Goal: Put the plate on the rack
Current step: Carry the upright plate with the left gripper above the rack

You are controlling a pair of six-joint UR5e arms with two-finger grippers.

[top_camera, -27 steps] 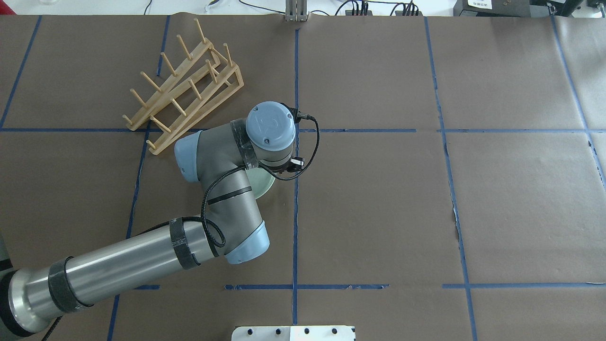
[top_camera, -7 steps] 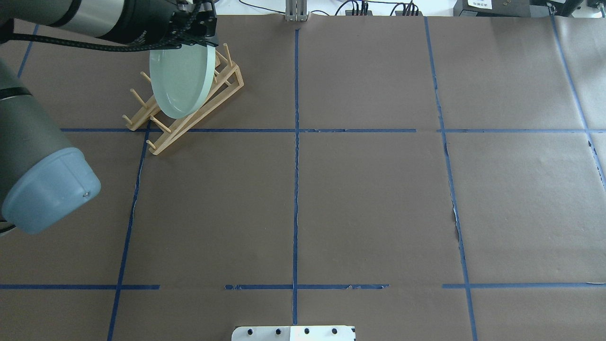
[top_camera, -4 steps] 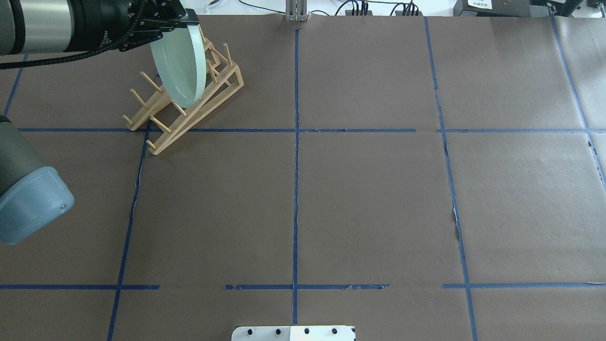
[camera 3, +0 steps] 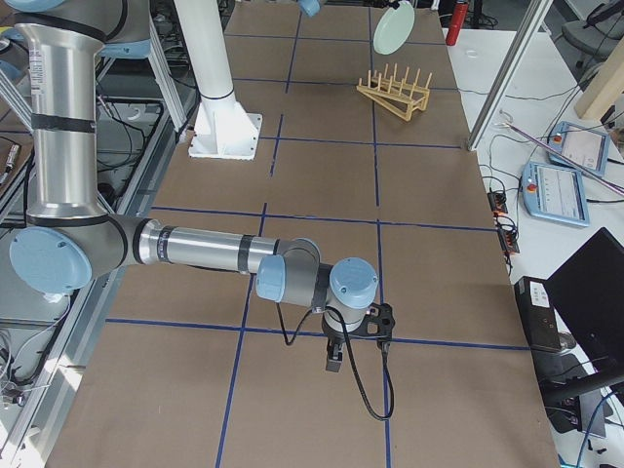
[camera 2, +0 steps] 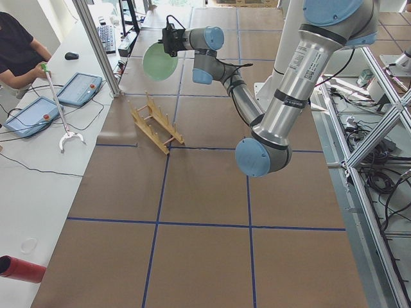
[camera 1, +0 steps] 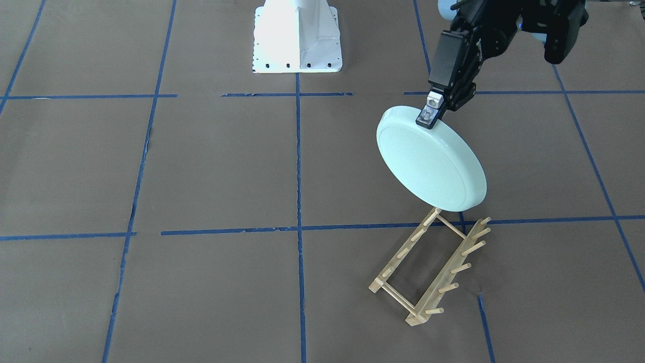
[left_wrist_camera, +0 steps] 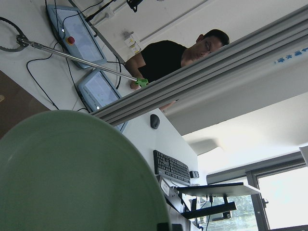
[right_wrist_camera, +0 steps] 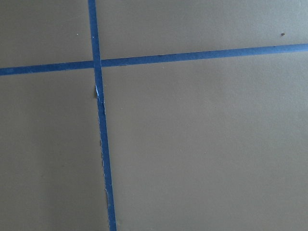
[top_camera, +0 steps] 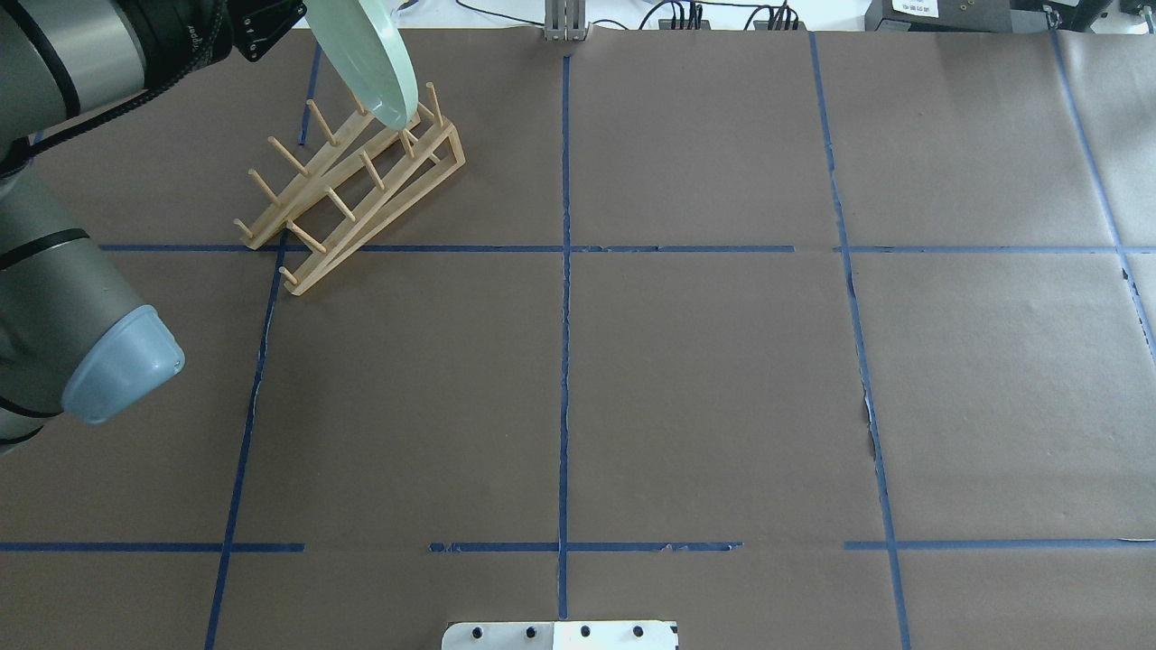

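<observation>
The pale mint-green plate (camera 1: pixel 431 159) hangs tilted on edge in the air, above the light-wood rack (camera 1: pixel 428 267) and apart from it. My left gripper (camera 1: pixel 428 113) is shut on the plate's top rim. The overhead view shows the plate (top_camera: pixel 370 54) nearly edge-on over the far end of the rack (top_camera: pixel 352 190). The left side view shows a clear gap between the plate (camera 2: pixel 160 61) and the rack (camera 2: pixel 156 125). The plate fills the lower left of the left wrist view (left_wrist_camera: pixel 72 173). My right gripper (camera 3: pixel 333 366) hangs low over bare paper far from the rack; I cannot tell if it is open.
The table is brown paper marked with blue tape lines (top_camera: pixel 564 316). The white robot pedestal (camera 1: pixel 297 40) stands at the near edge. An aluminium post (top_camera: pixel 564 23) stands at the far edge. An operator (camera 2: pixel 19 54) and tablets (camera 2: pixel 80 86) are beyond it.
The plate lay on the table under my left arm 3.8 s ago. Now it is lifted over the rack. In the last second it turned more edge-on and moved towards the rack's far end.
</observation>
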